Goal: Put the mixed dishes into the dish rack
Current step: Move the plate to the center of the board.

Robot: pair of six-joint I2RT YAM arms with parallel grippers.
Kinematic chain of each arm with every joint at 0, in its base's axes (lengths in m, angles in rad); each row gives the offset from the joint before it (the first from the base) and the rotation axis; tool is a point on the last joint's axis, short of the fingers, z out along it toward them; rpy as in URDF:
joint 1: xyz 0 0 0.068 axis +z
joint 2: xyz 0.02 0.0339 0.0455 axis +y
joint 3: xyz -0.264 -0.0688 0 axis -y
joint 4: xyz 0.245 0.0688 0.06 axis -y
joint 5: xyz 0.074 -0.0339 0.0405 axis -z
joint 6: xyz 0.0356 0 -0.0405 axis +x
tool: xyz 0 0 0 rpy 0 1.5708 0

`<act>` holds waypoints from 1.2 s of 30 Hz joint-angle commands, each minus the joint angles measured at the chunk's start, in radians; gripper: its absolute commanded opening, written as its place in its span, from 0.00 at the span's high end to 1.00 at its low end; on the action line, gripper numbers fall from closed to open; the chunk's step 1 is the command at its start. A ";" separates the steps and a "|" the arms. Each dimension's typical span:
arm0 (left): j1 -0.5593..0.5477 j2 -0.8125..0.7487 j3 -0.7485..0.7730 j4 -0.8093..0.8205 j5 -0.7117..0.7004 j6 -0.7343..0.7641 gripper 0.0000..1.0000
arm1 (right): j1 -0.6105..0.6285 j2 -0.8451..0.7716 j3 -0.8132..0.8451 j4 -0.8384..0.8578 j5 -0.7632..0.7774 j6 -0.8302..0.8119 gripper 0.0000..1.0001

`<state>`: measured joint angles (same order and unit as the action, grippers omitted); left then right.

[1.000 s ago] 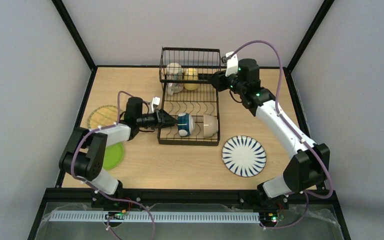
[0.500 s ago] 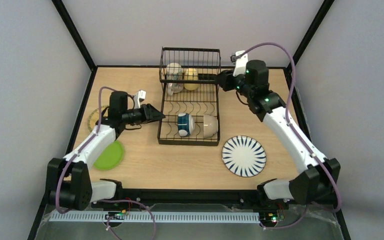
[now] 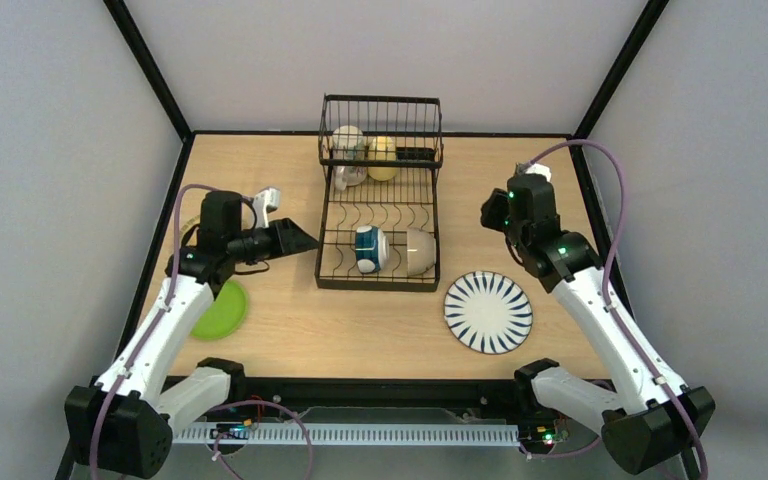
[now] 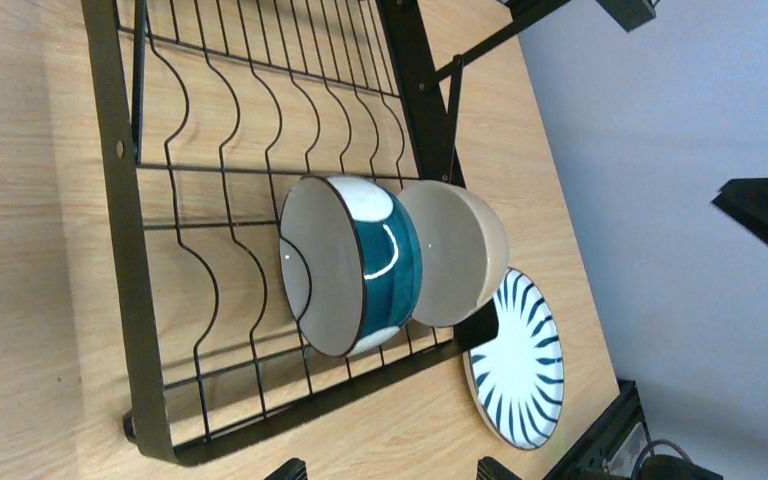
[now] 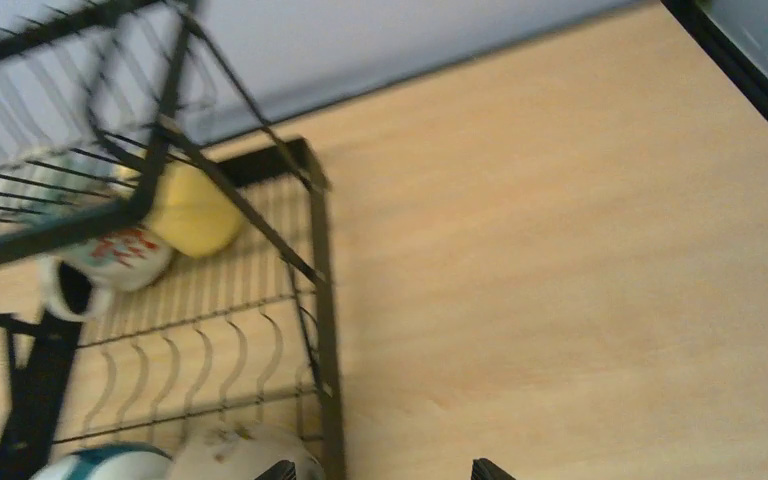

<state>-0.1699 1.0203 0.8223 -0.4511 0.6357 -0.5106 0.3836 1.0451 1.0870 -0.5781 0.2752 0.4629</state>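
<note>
**STOCK LIST: rack + dishes**

1. Dish rack: black wire, centre of top view, raised basket at upper end. Curved dividers hold items on edge, presumably to drain.
2. Blue-white bowl: in rack, lower end, tipped on its rim btwn dividers, mouth to frame left in top view. The wires prop it, so it doesn't lie flat.
3. White bowl: same row, just right of no. 2, not quite touching it, mouth facing its base.
4. Beige mug: at basket end of rack, on its side. In or under basket, can't tell.
5. Yellow mug: beside no. 4, touching.
6. Striped plate: flat on table, just right of rack's lower right corner. Not loaded.
7. Lime-green plate: flat on table, left of frame, partly under L arm. Not loaded.
8. L gripper: fingers spread wide, empty, just left of rack, pointing at bowls.
9. R gripper: spread wide, empty, right of rack, apart from it.

Status (judged): bowls + mugs in, plates to go.

Markings: red/teal print on beige mug, too blurred to read. No brand, label or legible writing elsewhere
</note>
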 commanded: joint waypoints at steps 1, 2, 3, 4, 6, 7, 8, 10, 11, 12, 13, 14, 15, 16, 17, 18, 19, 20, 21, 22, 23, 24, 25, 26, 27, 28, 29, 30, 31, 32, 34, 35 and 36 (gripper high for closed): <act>-0.024 -0.045 -0.019 -0.078 -0.031 0.002 0.05 | -0.005 -0.029 -0.076 -0.216 0.089 0.232 0.00; -0.028 -0.051 -0.023 -0.078 -0.033 0.000 0.05 | -0.005 -0.035 -0.098 -0.230 0.080 0.274 0.00; -0.032 -0.055 -0.021 -0.083 -0.037 -0.002 0.05 | -0.005 -0.042 -0.120 -0.236 0.068 0.311 0.00; -0.035 -0.059 -0.018 -0.088 -0.041 0.000 0.05 | -0.005 -0.050 -0.142 -0.241 0.049 0.345 0.00; -0.042 -0.065 -0.010 -0.110 -0.064 0.010 0.05 | -0.005 -0.069 -0.182 -0.245 0.028 0.410 0.01; -0.045 -0.069 -0.007 -0.118 -0.074 0.012 0.06 | -0.006 -0.077 -0.201 -0.242 0.019 0.441 0.01; -0.046 -0.072 -0.008 -0.123 -0.087 0.012 0.06 | -0.005 -0.086 -0.217 -0.235 0.008 0.455 0.01; -0.047 -0.080 -0.011 -0.137 -0.119 0.006 0.06 | -0.005 -0.094 -0.246 -0.219 -0.012 0.469 0.02; -0.046 -0.084 -0.014 -0.141 -0.132 0.004 0.06 | -0.006 -0.092 -0.248 -0.220 -0.016 0.476 0.02; -0.047 -0.086 -0.018 -0.143 -0.141 0.002 0.06 | -0.006 -0.089 -0.249 -0.226 -0.017 0.482 0.03; -0.046 -0.089 -0.020 -0.144 -0.152 0.000 0.06 | -0.005 -0.089 -0.252 -0.234 -0.017 0.487 0.03; -0.047 -0.089 -0.022 -0.147 -0.159 -0.003 0.06 | -0.006 -0.091 -0.256 -0.240 -0.016 0.496 0.02; -0.046 -0.090 -0.024 -0.147 -0.165 -0.008 0.06 | -0.006 -0.097 -0.265 -0.245 -0.016 0.505 0.02; -0.046 -0.089 -0.024 -0.147 -0.168 -0.010 0.06 | -0.005 -0.105 -0.277 -0.244 -0.020 0.516 0.02; -0.046 -0.090 -0.027 -0.148 -0.171 -0.013 0.06 | -0.006 -0.113 -0.292 -0.242 -0.026 0.530 0.02; -0.046 -0.090 -0.029 -0.146 -0.172 -0.015 0.06 | -0.005 -0.120 -0.309 -0.240 -0.038 0.546 0.03; -0.047 -0.089 -0.031 -0.144 -0.172 -0.016 0.06 | -0.006 -0.125 -0.325 -0.236 -0.045 0.568 0.03; -0.047 -0.089 -0.033 -0.142 -0.171 -0.019 0.06 | -0.005 -0.128 -0.343 -0.231 -0.055 0.584 0.04; -0.046 -0.090 -0.034 -0.140 -0.169 -0.020 0.06 | -0.005 -0.131 -0.358 -0.223 -0.066 0.601 0.06; -0.048 -0.088 -0.032 -0.140 -0.168 -0.021 0.06 | -0.006 -0.133 -0.373 -0.216 -0.075 0.617 0.07; -0.046 -0.087 -0.029 -0.143 -0.168 -0.022 0.06 | -0.005 -0.134 -0.387 -0.207 -0.081 0.635 0.09; -0.047 -0.085 -0.024 -0.144 -0.165 -0.024 0.06 | -0.005 -0.134 -0.399 -0.198 -0.087 0.645 0.11; -0.046 -0.082 -0.020 -0.148 -0.161 -0.026 0.06 | -0.005 -0.132 -0.409 -0.190 -0.087 0.654 0.13; -0.047 -0.078 -0.014 -0.150 -0.157 -0.028 0.06 | -0.005 -0.128 -0.417 -0.182 -0.085 0.660 0.14; -0.047 -0.075 -0.008 -0.152 -0.153 -0.028 0.06 | -0.005 -0.125 -0.424 -0.175 -0.078 0.667 0.16; -0.046 -0.072 -0.002 -0.154 -0.150 -0.028 0.06 | -0.005 -0.120 -0.429 -0.169 -0.072 0.674 0.20; -0.047 -0.070 0.002 -0.154 -0.150 -0.028 0.06 | -0.005 -0.115 -0.434 -0.162 -0.065 0.682 0.24; -0.046 -0.068 0.006 -0.153 -0.149 -0.030 0.06 | -0.005 -0.111 -0.439 -0.154 -0.058 0.686 0.26; -0.047 -0.066 0.005 -0.152 -0.150 -0.030 0.06 | -0.005 -0.104 -0.442 -0.144 -0.050 0.691 0.30; -0.046 -0.067 0.002 -0.149 -0.150 -0.032 0.06 | -0.005 -0.096 -0.442 -0.138 -0.040 0.696 0.34; -0.046 -0.068 -0.003 -0.143 -0.152 -0.034 0.06 | -0.005 -0.071 -0.441 -0.126 -0.018 0.703 0.42; -0.046 -0.069 -0.003 -0.141 -0.152 -0.036 0.06 | -0.005 -0.058 -0.439 -0.118 -0.009 0.704 0.46; -0.046 -0.069 -0.003 -0.141 -0.154 -0.037 0.06 | -0.006 -0.045 -0.437 -0.115 -0.002 0.708 0.50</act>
<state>-0.2138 0.9478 0.8017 -0.5827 0.4789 -0.5346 0.3836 0.9607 0.6582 -0.7410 0.2226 1.1320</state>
